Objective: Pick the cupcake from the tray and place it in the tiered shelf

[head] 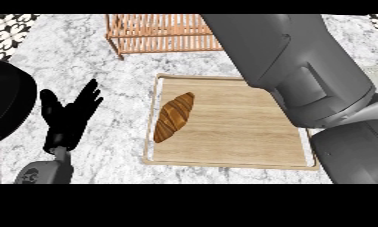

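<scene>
A wooden tray (244, 146) lies on the marble counter in the middle of the head view. On its left part lies a brown croissant (174, 117); no cupcake shows anywhere. The slatted wooden tiered shelf (159, 36) stands at the back, just beyond the tray. My left hand (68, 113) rests open, fingers up, at the left, apart from the tray. My right forearm (295, 71) crosses the tray's right side and reaches up over the shelf's right end. Its hand is out of the picture, and the arm hides whatever lies beneath it.
A dark rounded object (13, 101) juts in at the left edge beside my left hand. Bare marble counter (111, 81) lies between the shelf, the tray and that hand. Patterned tiling (15, 26) shows at the back left corner.
</scene>
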